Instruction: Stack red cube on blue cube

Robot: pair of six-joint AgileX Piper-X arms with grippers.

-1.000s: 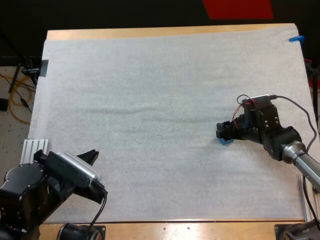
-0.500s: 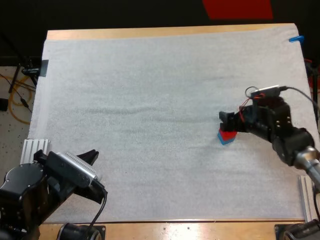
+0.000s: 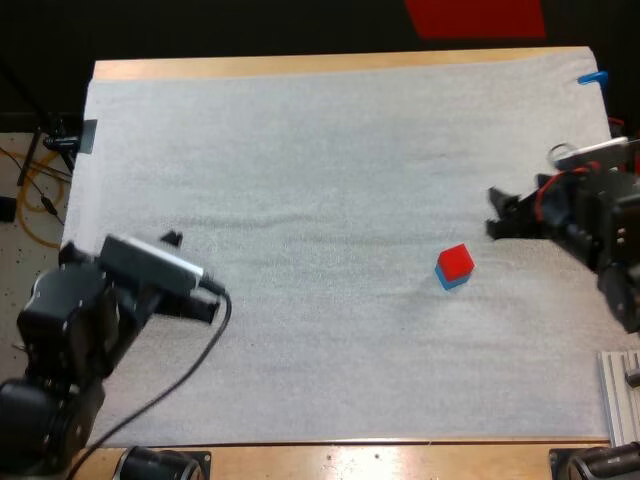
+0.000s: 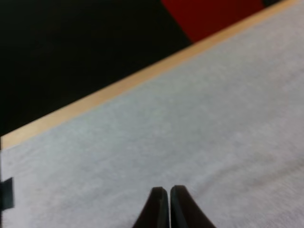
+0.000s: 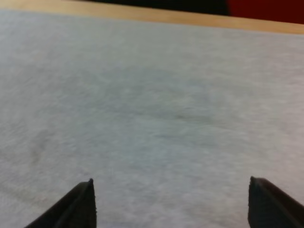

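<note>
The red cube (image 3: pixel 457 260) sits on top of the blue cube (image 3: pixel 450 282) on the white mat (image 3: pixel 300 180), a little ahead of the right hand (image 3: pixel 497 215) and off to one side, clear of its fingertips. That right hand is spread wide, with nothing between its black fingers (image 5: pixel 76 204). The left hand (image 4: pixel 168 191) hangs over bare mat well apart from the cubes, its two fingers pressed together on nothing and pointing toward the bench (image 3: pixel 300 65) at its far edge.

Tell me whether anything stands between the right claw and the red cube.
Nothing visible does: only bare white mat lies between the right claw and the red cube, which sits on the blue cube.
</note>
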